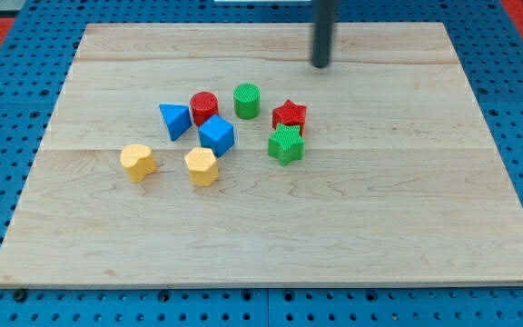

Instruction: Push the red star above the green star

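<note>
Near the view's top, my tip sits well apart from all blocks. Red star touches green star, already directly above it, so the task looks done. No claw here, state can't be told. Bench otherwise undisturbed.

**Where everything sits on our board**

We keep my tip toward the view's top, apart from all blocks. The red star touches the green star, just above it. The green cylinder, red cylinder, blue triangle and blue cube cluster left; two yellow blocks lie below them.
</note>
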Tool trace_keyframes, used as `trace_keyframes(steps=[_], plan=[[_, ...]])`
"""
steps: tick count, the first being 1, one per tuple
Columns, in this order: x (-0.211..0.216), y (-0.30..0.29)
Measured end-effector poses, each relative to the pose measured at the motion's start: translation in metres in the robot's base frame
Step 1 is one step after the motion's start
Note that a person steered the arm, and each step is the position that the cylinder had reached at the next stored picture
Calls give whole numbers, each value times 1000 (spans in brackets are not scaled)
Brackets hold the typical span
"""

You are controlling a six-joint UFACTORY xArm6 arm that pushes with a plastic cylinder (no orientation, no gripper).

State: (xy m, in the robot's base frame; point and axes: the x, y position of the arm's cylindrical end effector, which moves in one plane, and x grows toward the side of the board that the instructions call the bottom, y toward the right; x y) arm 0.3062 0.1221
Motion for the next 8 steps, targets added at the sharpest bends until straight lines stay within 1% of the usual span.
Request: trace_keyframes(steps=[1, 2, 5, 7, 8], plan=[[63, -5], [77, -18], [77, -21], [79, -73], [86, -73]])
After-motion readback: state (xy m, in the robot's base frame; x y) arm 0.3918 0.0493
